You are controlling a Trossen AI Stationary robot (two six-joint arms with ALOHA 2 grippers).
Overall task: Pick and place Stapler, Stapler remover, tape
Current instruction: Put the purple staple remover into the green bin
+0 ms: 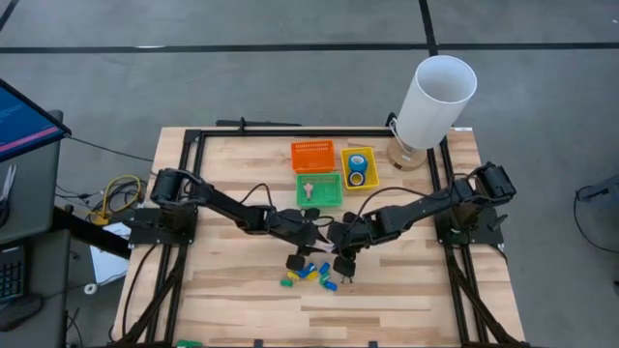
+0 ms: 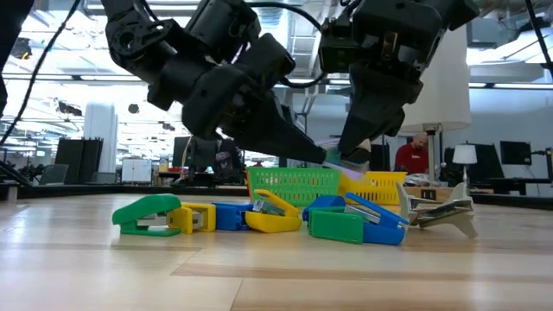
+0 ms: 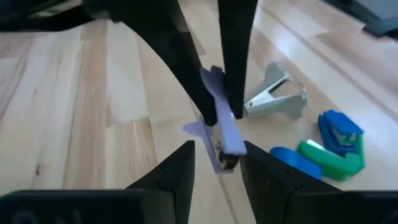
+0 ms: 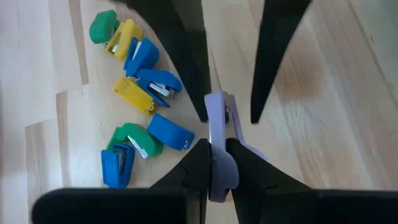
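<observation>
A pale purple staple remover point(image 4: 217, 109) is held above the table between both grippers, over a pile of small blue, yellow and green staplers point(image 1: 309, 275) point(image 2: 259, 216) point(image 4: 143, 93). My right gripper point(image 4: 219, 146) point(image 1: 338, 242) is shut on it. My left gripper point(image 3: 217, 149) point(image 1: 314, 235) is open, slanting in from the table's left, with a finger on either side of the remover's other end point(image 3: 227, 146); whether they touch it I cannot tell. A grey staple remover point(image 3: 277, 96) point(image 2: 441, 212) lies on the table beside the pile. Two blue tape rolls point(image 1: 356, 171) lie in the yellow tray point(image 1: 346, 153). My right gripper pinches the purple staple remover's narrow body point(image 4: 216, 134) between its two fingers, coming steeply from above. The remover is lifted clear of the table; one end point(image 3: 227, 146) sticks out past the fingers, and a wing point(image 3: 194, 127) juts to the side.
Three small trays stand toward the far edge: orange point(image 1: 312, 155), green point(image 1: 334, 179) holding a grey thing, and yellow. A tall white cylinder point(image 1: 435, 101) stands at the far right corner. Bare wood lies near the front edge point(image 1: 406, 309). A person shows in the room behind point(image 2: 421, 155).
</observation>
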